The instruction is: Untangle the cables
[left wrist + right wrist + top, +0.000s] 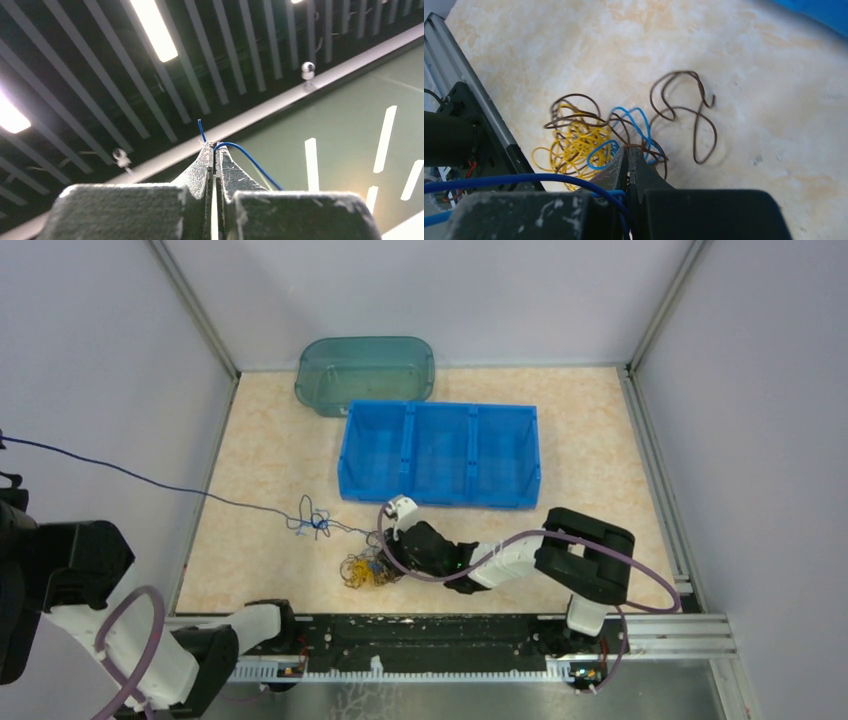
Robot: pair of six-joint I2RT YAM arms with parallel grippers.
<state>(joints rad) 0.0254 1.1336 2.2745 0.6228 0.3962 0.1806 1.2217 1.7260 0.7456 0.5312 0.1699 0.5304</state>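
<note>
Your left gripper [215, 150], raised beyond the bench's [600, 440] left edge, had its fingers pressed together on the blue cable [150, 481], which stretched down to a knot. Your right gripper [628, 154] was closed too, pinching a blue strand [524, 178], its tips touching the yellow, brown and blue clump [576, 142] near the front rail [450, 625]. Bare bench lay between it and the blue bin [440, 452].

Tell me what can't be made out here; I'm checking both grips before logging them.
- Left gripper: in the top view, cut off by the left edge; only its blue wire shows.
- Right gripper: in the right wrist view, its own fingers hide whether the brown wire is pinched too.
- Clump: in the top view, too small to trace crossings.
</note>
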